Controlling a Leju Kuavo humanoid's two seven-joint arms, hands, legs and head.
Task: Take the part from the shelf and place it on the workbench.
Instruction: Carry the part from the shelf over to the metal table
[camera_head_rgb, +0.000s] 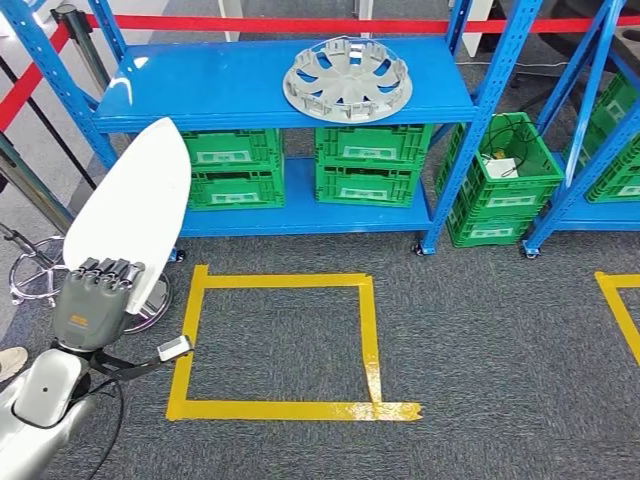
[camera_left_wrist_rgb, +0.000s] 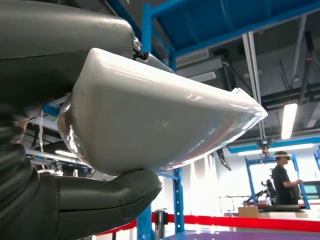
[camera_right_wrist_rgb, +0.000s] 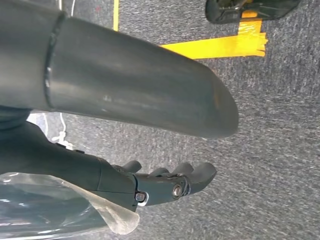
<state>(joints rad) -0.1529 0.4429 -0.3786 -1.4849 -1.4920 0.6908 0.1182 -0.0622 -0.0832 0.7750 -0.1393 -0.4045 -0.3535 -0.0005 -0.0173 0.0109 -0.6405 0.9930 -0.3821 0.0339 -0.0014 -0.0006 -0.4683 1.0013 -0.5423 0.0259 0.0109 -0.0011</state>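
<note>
The left hand (camera_head_rgb: 94, 305) holds a white part (camera_head_rgb: 132, 205), a glossy, smooth, elongated shell, rounded at the upper end and narrowing toward the hand. Its long axis runs obliquely up from the hand toward the front left corner of the blue shelf (camera_head_rgb: 226, 95), with the rounded tip nearest that corner. The dark fingers (camera_head_rgb: 109, 270) lie side by side over the part's lower edge; in the left wrist view the thick thumb (camera_left_wrist_rgb: 113, 192) presses beneath the shell (camera_left_wrist_rgb: 158, 120), pinching it. No label or writing on the part can be made out.

The right hand (camera_right_wrist_rgb: 162, 182) hangs above grey carpet (camera_right_wrist_rgb: 271, 150), holding nothing, its fingers slightly curled and apart.

On the shelf's top board, toward its right end, lies a silver wheel cover (camera_head_rgb: 347, 78). Green crates (camera_head_rgb: 373, 160) on the lower board carry white labels too small to read. Yellow tape (camera_head_rgb: 287, 410) outlines a rectangle on the carpet.
</note>
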